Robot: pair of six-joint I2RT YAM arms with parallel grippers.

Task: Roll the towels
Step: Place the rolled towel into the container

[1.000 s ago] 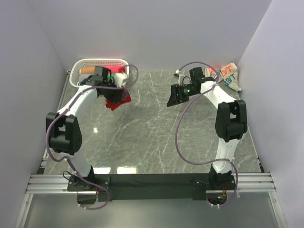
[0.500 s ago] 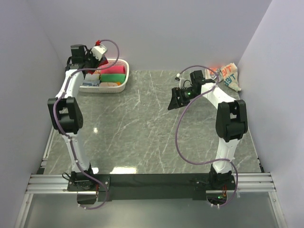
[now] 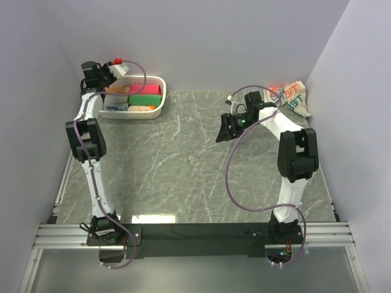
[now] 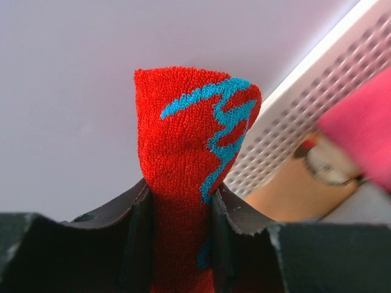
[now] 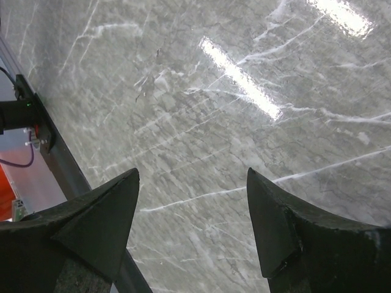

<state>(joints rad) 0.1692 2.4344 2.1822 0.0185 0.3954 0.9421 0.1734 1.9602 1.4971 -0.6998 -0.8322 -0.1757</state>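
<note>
The left arm has been swung up and back from above the table [image 3: 183,171] into the far left corner. The red towel [image 4: 189,134] has been carried with it past the white basket [image 3: 160,104]. The right arm is seen almost where it was.

The red towel is pinched in the left gripper [image 4: 180,207], rolled into a thick bundle between the closed jaws. A blue-scribbled end is left standing free against the wall [image 4: 67,91]. The right gripper [image 5: 192,174] is held wide apart above bare marble, with nothing between its fingers. The cream towel [image 3: 292,97], lettered in orange-red, is left crumpled in the far right corner. Bright bundles [image 3: 146,91] of pink, green and orange are packed in the basket.

The looped terry pile suggests a light, soft and limp cloth that can be expected to sag and fold wherever it is unsupported. It is unlikely to be damaged by a firm squeeze or to slip from the pads. The roll is likely to hold in the present grip. The towel would probably be best laid in the basket with the other bundles.
</note>
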